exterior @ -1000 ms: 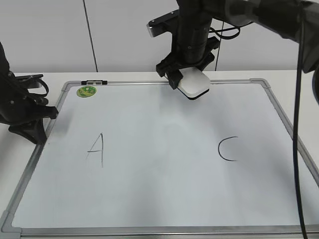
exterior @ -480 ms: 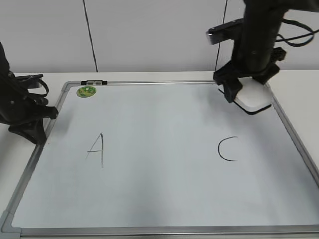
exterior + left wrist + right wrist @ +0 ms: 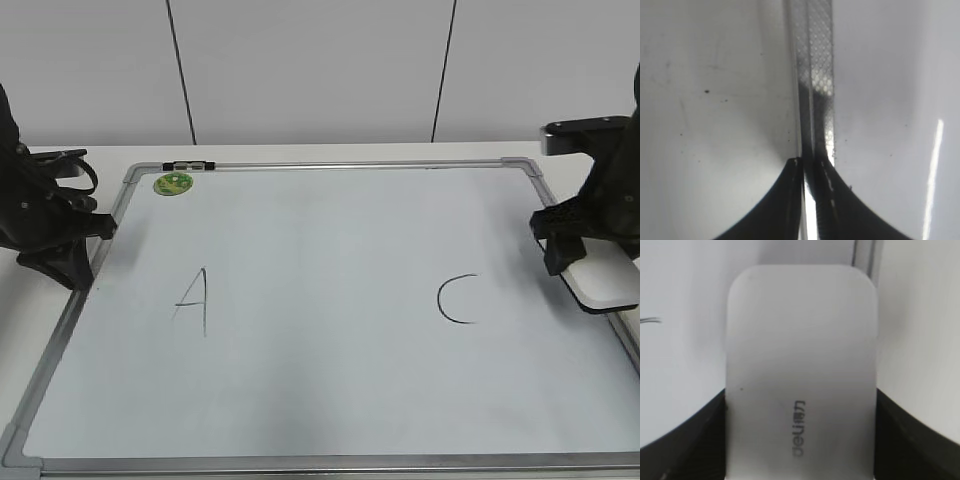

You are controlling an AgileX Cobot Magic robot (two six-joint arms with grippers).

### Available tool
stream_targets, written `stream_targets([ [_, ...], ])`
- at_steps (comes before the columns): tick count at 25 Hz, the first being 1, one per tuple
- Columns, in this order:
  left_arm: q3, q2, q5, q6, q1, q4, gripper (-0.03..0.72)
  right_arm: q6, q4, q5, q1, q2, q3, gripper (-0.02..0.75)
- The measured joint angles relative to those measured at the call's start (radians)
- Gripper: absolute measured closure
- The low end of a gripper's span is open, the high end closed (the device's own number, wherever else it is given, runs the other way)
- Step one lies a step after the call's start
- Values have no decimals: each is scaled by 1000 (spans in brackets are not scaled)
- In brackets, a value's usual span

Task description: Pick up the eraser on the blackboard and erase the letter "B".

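Your right hand (image 3: 800, 440) pinches the white rounded-rectangular plastic eraser (image 3: 800, 370) between its fingers, its long axis pointing straight ahead.

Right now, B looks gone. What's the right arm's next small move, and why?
Probably lower the eraser and open the right gripper to release it: the whiteboard shows only A and C, no B between, and the eraser sits at the board's right edge.
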Motion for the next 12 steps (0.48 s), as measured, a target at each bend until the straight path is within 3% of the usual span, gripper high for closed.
stream_targets([
  [12,0,0,0,0,0,0,637,6,40,-145,-83,7,18,200],
])
